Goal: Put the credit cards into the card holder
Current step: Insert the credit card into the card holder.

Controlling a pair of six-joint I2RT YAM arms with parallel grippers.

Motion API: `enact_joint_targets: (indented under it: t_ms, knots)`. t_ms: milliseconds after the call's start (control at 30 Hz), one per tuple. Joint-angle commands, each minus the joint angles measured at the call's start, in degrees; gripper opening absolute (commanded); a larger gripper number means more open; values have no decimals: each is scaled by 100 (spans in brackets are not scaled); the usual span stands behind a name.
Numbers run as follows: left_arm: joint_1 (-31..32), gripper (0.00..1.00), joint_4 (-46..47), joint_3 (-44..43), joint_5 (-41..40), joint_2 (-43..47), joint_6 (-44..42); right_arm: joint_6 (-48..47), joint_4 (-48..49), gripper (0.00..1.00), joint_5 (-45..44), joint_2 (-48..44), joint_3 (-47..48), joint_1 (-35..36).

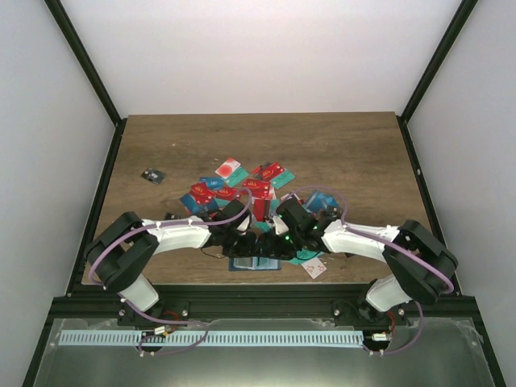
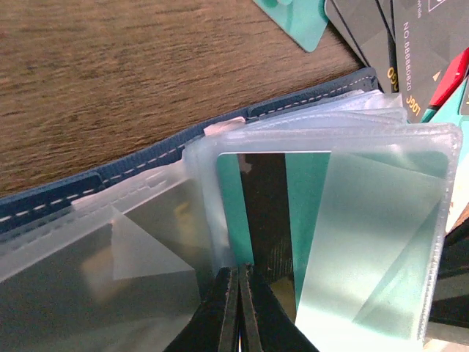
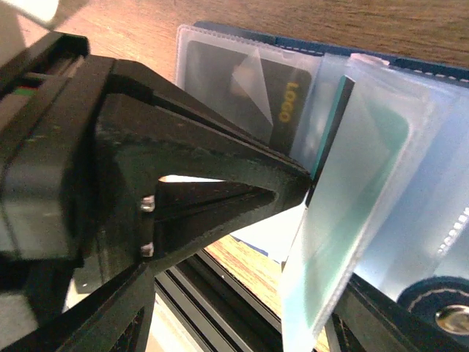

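The navy card holder (image 1: 254,264) lies open at the table's front edge, under both grippers. In the left wrist view its stitched edge (image 2: 146,158) frames clear sleeves. One raised sleeve holds a teal credit card (image 2: 308,198) with a dark stripe. My left gripper (image 2: 242,268) is shut, and its tip presses against that card. In the right wrist view the same sleeve and card (image 3: 359,191) stand upright by my right gripper (image 3: 242,323), which is open around them. Another sleeve holds a black card (image 3: 242,88). Loose credit cards (image 1: 242,189) lie piled mid-table.
A small black chip (image 1: 152,176) lies alone at the left. A white-and-red card (image 1: 316,268) and teal cards sit just right of the holder. Black cards (image 2: 374,29) crowd the holder's far corner. The table's metal front rail (image 3: 220,293) runs close below.
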State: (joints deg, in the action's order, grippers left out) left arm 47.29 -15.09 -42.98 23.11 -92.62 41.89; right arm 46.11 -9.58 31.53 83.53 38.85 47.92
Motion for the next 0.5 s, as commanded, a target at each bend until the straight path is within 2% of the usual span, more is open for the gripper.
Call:
enact_joint_targets:
  t_ms: [0,200,467]
  knots:
    - [35,4,8,3,-100,181,55,2,187,64,75,164,154,64]
    - [23,4,11,65,-101,482,186,18,133,64,14,252,206,66]
    - [-65,4,-95,330,-248,1361,559,94,79,64,61,247,342,89]
